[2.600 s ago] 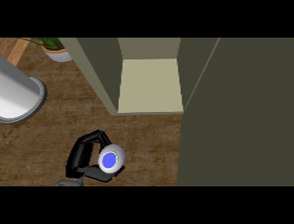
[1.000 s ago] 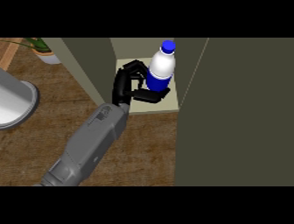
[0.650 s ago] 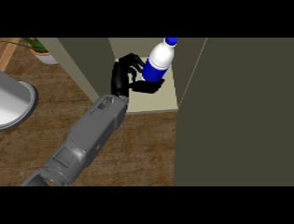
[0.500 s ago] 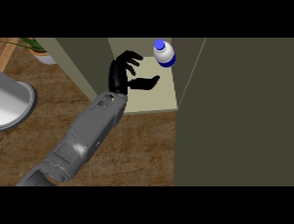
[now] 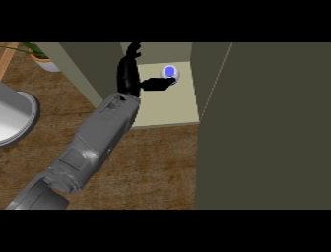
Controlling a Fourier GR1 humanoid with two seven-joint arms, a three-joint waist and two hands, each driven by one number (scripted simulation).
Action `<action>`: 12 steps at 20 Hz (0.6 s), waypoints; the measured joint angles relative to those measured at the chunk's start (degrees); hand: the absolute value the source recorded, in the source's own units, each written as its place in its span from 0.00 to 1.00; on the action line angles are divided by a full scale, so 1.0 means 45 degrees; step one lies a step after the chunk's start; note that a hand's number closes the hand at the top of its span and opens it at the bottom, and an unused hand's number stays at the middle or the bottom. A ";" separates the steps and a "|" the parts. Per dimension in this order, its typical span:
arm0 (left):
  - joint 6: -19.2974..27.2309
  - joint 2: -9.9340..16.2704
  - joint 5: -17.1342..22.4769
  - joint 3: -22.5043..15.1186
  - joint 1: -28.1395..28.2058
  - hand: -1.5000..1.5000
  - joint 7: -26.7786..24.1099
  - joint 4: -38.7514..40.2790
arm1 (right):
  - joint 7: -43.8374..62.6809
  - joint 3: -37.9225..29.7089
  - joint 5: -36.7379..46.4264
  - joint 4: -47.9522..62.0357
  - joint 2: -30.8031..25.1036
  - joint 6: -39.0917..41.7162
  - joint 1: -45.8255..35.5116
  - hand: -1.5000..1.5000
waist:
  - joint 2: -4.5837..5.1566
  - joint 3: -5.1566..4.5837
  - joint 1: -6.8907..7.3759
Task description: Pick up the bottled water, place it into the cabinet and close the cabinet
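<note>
The bottled water [image 5: 170, 73], white with a blue cap and seen from above, lies on the pale shelf [image 5: 170, 110] inside the open cabinet, near the back. My left hand [image 5: 130, 75] is inside the cabinet just left of the bottle. It is open, with its fingers straight and pointing away from me. Its thumb [image 5: 157, 84] stretches toward the bottle's lower side, and nothing is curled round the bottle. The grey forearm [image 5: 99, 138] runs in from the lower left. My right hand does not show.
The open cabinet door [image 5: 278, 128] is a large dark olive panel filling the right side. The cabinet's left wall [image 5: 84, 69] stands beside my hand. A steel cylinder [image 5: 1, 115] lies at the left on the wooden counter [image 5: 150, 167], and a potted plant [image 5: 43, 58] stands at the top left.
My left hand carried the bottle up into the cabinet, then opened and let it go. The bottle now lies on the shelf, and the hand has drawn slightly left of it.
</note>
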 measured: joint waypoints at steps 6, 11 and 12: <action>-0.1499 -0.0120 0.1188 0.1379 -0.0076 1.00 -0.1948 -0.1475 | -0.0086 0.0019 -0.0022 0.0080 0.0001 0.0194 0.0039 0.00 | -0.0045 -0.0019 0.0098; -0.3564 -0.0240 0.1949 0.1841 0.0127 1.00 -0.2899 -0.1968 | -0.0045 0.0047 -0.0051 0.0008 -0.0066 0.0343 0.0152 0.00 | -0.0136 -0.0009 0.0189; -0.3749 -0.0251 0.2116 0.1759 0.0152 1.00 -0.2948 -0.2046 | -0.0033 0.0028 -0.0051 0.0013 -0.0051 0.0361 0.0085 0.00 | -0.0163 -0.0005 0.0198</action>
